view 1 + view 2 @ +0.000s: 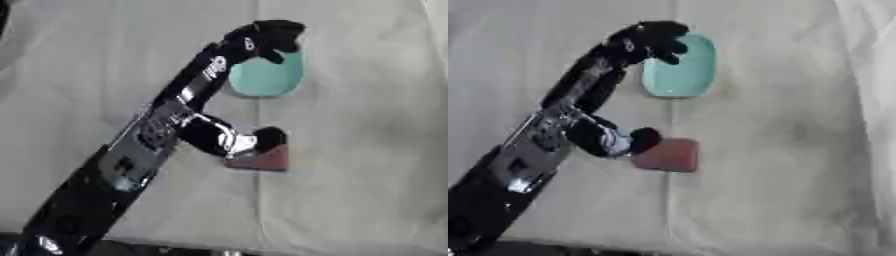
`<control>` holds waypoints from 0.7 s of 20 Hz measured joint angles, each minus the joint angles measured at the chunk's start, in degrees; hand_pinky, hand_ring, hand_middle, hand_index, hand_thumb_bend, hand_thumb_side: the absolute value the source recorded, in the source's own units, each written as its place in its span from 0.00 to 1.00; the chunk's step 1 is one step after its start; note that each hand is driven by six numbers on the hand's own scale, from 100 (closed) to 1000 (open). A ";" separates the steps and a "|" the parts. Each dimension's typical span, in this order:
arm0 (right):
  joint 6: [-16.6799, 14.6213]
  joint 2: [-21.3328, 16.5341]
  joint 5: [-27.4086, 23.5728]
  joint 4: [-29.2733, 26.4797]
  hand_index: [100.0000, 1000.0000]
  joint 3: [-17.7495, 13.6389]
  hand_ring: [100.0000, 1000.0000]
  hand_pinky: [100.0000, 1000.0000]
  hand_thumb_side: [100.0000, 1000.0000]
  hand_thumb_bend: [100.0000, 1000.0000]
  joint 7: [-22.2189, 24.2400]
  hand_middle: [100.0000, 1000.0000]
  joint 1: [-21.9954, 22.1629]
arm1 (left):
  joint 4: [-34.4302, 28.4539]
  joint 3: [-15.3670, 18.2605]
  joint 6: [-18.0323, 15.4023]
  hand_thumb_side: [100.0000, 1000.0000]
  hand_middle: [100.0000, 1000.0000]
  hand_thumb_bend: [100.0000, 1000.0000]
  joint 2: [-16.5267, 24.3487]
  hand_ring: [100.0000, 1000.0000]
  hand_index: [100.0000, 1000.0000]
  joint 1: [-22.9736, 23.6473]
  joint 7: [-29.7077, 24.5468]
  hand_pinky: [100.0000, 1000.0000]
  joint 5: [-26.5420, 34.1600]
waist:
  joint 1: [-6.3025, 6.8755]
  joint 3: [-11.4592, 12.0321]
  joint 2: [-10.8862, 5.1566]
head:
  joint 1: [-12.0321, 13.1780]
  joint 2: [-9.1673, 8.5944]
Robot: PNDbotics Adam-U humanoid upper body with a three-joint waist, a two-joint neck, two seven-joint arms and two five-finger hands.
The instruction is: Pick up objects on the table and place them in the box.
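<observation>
Reached in from the lower left with the left hand, fingers curled over the far-left rim of a teal oval object; thumb hovered above the far-left corner of a reddish block; spread wide between both, gripping neither; both lay on grey cloth.

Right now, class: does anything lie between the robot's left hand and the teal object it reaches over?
Nothing visible does. The left hand is already over the teal object's upper left edge, fingers curled at its rim. The red block lies nearer, below the thumb. No box shows in either view.
</observation>
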 measured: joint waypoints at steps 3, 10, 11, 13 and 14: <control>0.03 0.00 0.00 0.00 0.78 0.00 0.56 0.30 0.45 0.00 0.03 0.80 0.13 | 0.00 0.31 0.85 0.43 0.78 0.44 1.36 0.73 0.87 -0.37 -1.41 0.62 -2.44 | 0.16 -0.33 -0.08 | -0.02 0.00; 0.15 0.00 0.00 0.00 0.78 0.00 0.56 0.30 0.45 0.00 0.18 0.79 0.23 | -0.01 0.87 4.77 0.45 0.74 0.50 5.97 0.66 0.84 -3.28 -4.98 0.53 -10.95 | 0.50 -0.58 -0.81 | -0.08 0.00; 0.18 0.00 0.00 0.00 0.78 0.00 0.56 0.30 0.45 0.00 0.22 0.79 0.25 | -0.01 0.85 5.26 0.44 0.74 0.51 6.45 0.66 0.84 -3.76 -5.72 0.53 -12.24 | 0.53 -0.65 -0.88 | -0.10 0.00; 0.20 0.00 -0.03 0.00 0.78 0.00 0.56 0.30 0.45 0.00 0.26 0.79 0.48 | -0.01 0.70 6.08 0.42 0.73 0.55 7.15 0.65 0.83 -4.64 -6.87 0.52 -14.56 | 0.54 -0.70 -0.92 | -0.15 0.00; 0.24 0.00 -0.03 0.00 0.78 0.01 0.56 0.30 0.45 0.00 0.29 0.79 0.50 | -0.01 0.54 6.35 0.43 0.72 0.55 7.42 0.64 0.83 -4.97 -7.11 0.52 -15.46 | 0.55 -0.72 -0.93 | -0.15 0.00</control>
